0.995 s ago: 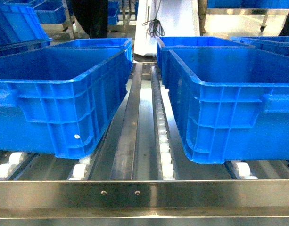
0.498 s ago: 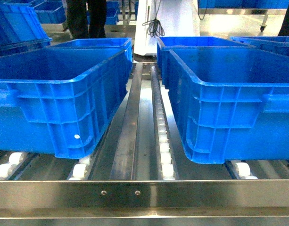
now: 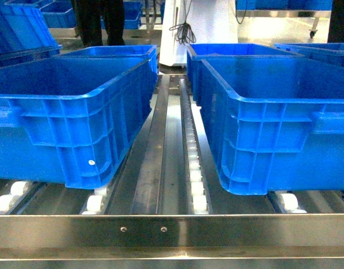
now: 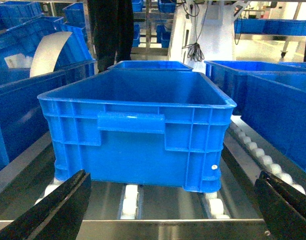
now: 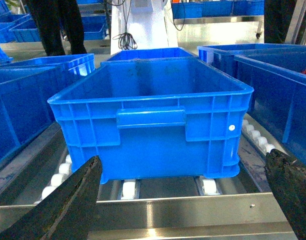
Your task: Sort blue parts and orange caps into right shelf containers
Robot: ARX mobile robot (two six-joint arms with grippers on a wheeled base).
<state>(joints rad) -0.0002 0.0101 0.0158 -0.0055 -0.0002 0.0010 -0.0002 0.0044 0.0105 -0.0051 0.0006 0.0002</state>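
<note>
1. Head view shows the stainless-steel shelf (image 3: 172, 232) with its flat front rail across the bottom edge; two screw heads sit in the rail, and no writing can be read anywhere.
2. Two large open-top bright-blue ribbed plastic bins fill the shelf: the left bin (image 3: 70, 129) and the right bin (image 3: 278, 134), each resting on white roller tracks (image 3: 195, 174).
3. More blue bins (image 3: 228, 50) stand directly behind these two, and others lie further off on the right and far left.
4. Between the front bins runs an open steel channel with one roller track, the only free lane at shelf level; the bin rims stand well above it.
5. A person's dark legs (image 3: 99, 22) and a white machine body with a hanging black cable (image 3: 186, 28) stand beyond the shelf.
6. A small white dot (image 3: 91, 162) marks the left bin's near corner.
7. Left gripper (image 4: 172, 210) faces the left bin, its black fingers (image 4: 58, 210) spread wide, holding nothing.
8. Right gripper (image 5: 182, 200) faces the right bin likewise, fingers (image 5: 68, 205) wide apart and empty.
9. No small blue parts show in any view, but something orange-red shows in a bin at the right edge of the right wrist view; the front bin interiors that can be seen look bare.
</note>
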